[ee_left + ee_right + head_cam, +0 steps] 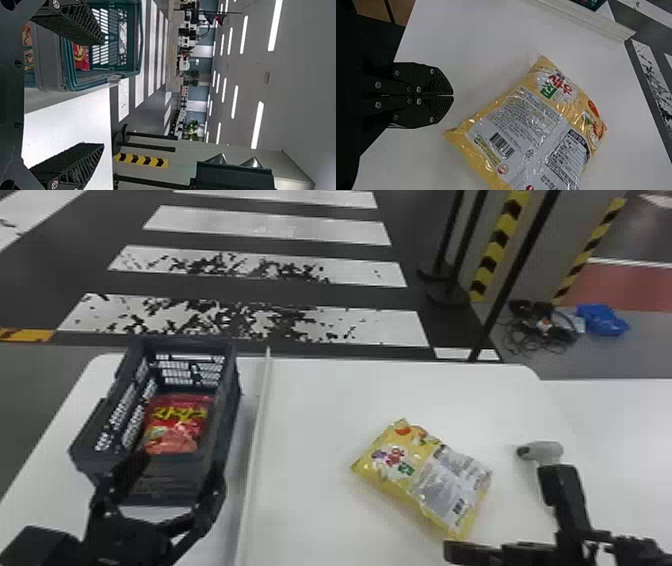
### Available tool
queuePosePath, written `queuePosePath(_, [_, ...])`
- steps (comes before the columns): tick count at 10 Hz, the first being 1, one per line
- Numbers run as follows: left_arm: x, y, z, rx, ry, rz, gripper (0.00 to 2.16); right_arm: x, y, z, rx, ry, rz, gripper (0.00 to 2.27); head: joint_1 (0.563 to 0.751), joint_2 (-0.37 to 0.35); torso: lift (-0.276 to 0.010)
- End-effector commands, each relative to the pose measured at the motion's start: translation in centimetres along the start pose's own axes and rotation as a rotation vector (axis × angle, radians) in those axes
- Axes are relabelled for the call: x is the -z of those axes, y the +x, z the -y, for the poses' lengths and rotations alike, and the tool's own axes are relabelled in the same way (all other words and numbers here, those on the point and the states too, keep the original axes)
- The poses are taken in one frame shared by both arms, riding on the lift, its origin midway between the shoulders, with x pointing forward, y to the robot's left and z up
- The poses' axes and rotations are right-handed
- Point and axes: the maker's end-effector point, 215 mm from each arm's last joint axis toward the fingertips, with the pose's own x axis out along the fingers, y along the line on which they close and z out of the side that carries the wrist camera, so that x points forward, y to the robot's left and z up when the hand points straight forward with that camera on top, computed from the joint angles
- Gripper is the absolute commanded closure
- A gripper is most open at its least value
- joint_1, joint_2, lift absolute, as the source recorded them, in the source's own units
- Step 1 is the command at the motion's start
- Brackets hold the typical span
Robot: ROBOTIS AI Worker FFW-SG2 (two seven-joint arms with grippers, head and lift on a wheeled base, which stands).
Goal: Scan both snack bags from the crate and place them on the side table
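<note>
Dark crate (pixel 226 400) on table (pixel 315 405); walls surround red snack bag (pixel 177 425), long axis along crate. Left gripper (pixel 165 475) spread wide, at crate's near end. White strip (pixel 259 410) between crate and yellow snack bag (pixel 425 480), lying diagonally on table, label end toward near right. Right gripper (pixel 447 552) closed, near that end; grey scanner (pixel 547 451) right of bag.

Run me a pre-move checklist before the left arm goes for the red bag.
1. Red bag inside the crate: ok.
2. Left gripper open and empty: ok.
3. Left fingers lined up to close on the red bag: not ok, they are by the crate's near end, short of it.
4. Right gripper empty: ok, shut on nothing.
5. Yellow bag on the table, its barcode facing up: ok.
6. Yellow bag already scanned: cannot tell.
</note>
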Motion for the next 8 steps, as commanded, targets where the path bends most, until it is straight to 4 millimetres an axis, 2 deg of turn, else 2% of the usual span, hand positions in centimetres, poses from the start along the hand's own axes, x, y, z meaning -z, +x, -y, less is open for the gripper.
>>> queuePosePath(1, [0.0, 0.0, 0.0, 0.000, 0.000, 0.002, 0.08, -0.6, -1.0, -0.6, -0.040, 0.029, 0.012, 2.26, 0.695, -0.106, -0.095])
queuePosePath(2, [0.0, 0.0, 0.2, 0.004, -0.002, 0.002, 0.08, -1.4, -1.7, -1.4, -0.085, 0.054, 0.024, 2.26, 0.695, -0.104, -0.095])
queuePosePath(3, [-0.1, 0.0, 0.4, 0.008, -0.003, 0.003, 0.08, -2.8, -2.0, -1.1, -0.078, 0.042, 0.057, 2.26, 0.695, -0.103, -0.095])
queuePosePath(7, [-0.4, 0.1, 0.4, 0.010, 0.000, 0.008, 0.08, -14.8, -1.5, 1.1, -0.052, -0.114, 0.404, 2.26, 0.695, -0.122, -0.095])
queuePosePath(8, [-0.3, 0.0, 0.5, 0.010, 0.000, 0.007, 0.08, -16.8, -1.1, 1.5, -0.038, -0.152, 0.463, 2.26, 0.695, -0.125, -0.095])
